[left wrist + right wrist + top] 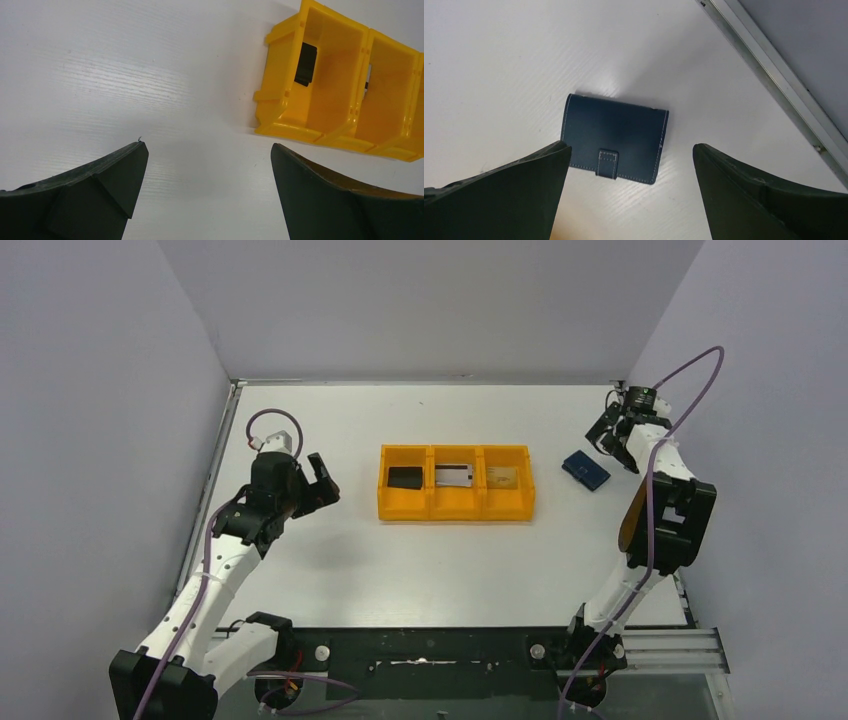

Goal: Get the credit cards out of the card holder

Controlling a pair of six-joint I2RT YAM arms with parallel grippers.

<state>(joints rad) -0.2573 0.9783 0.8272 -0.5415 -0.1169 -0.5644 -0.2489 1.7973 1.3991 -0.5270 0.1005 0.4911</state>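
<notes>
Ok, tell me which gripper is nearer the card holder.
Right. The right gripper hangs open close over the closed card holder; the left gripper is far off, beyond the orange tray.

The card holder [614, 132] looks matt stitched leather, the tray [276, 107] glossy plastic, the table [125, 75] faintly ribbed.

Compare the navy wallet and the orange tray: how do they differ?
The dark navy-blue stitched wallet is far smaller than the orange three-compartment plastic tray. The wallet lies closed, tab down; the tray is open-topped, holding the cards. The wallet sits skewed on the white table; the tray sits square. Both rest flat there.
</notes>
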